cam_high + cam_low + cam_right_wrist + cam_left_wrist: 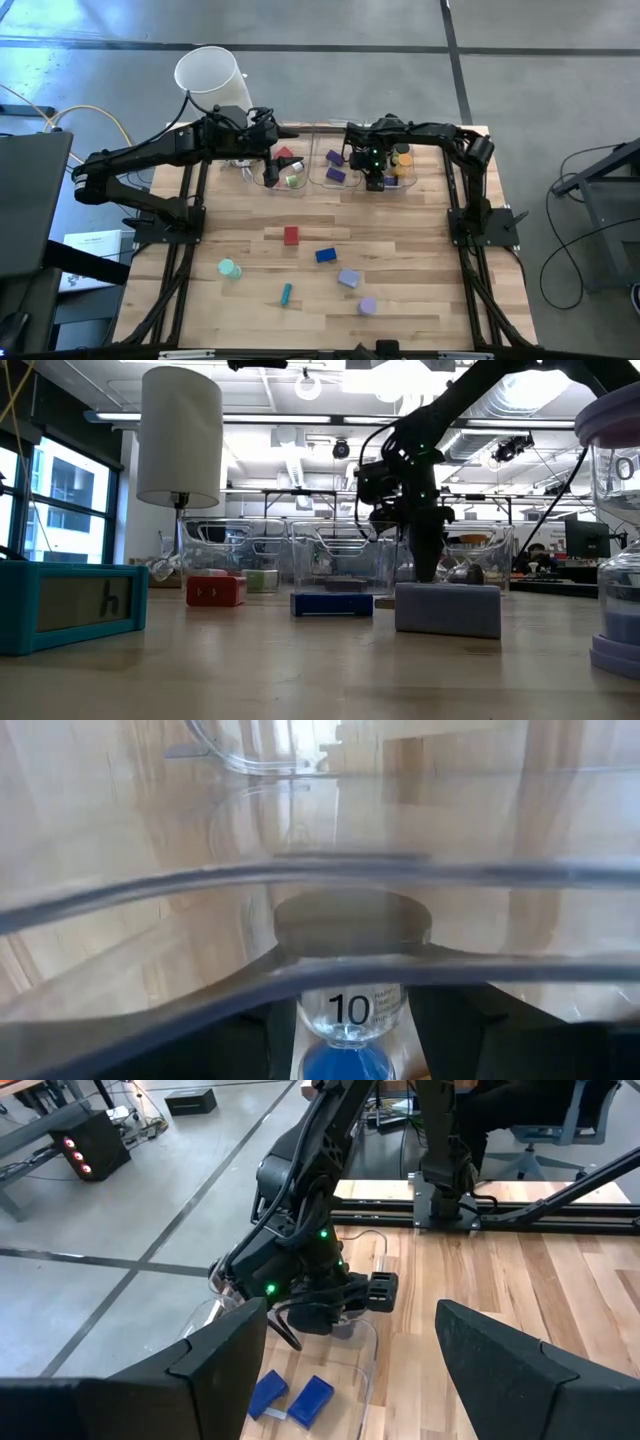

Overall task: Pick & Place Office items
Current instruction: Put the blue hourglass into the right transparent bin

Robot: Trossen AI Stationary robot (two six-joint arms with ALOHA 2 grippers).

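Loose on the table lie a red block [291, 235], a blue block [325, 255], a lavender block [348, 278], a green roll [229, 268], a teal stick [286, 293] and a lavender roll [367, 306]. Three clear bins [312, 183] stand along the far edge and hold red, green, purple and orange pieces. My right gripper [375, 180] reaches down into the right bin, shut on a small clear timer-like roll marked "10" [350, 1010]. A black roll [350, 920] lies beyond it. My left gripper [270, 172] hovers open over the left bin. My right gripper pinches the clear roll with the blue filling between its two fingers [450, 1035], one on each side of its narrow middle [350, 1020]. The fingers point down from above into the bin [428, 565]. Whether the roll's lower end rests on the bin floor does not show.
A tall white cylinder [208, 72] stands off the far left corner. Purple blocks [290, 1400] lie in the middle bin between the two grippers. The arms' frames run down both table sides. Bare wood [420, 250] lies to the right of the loose pieces.
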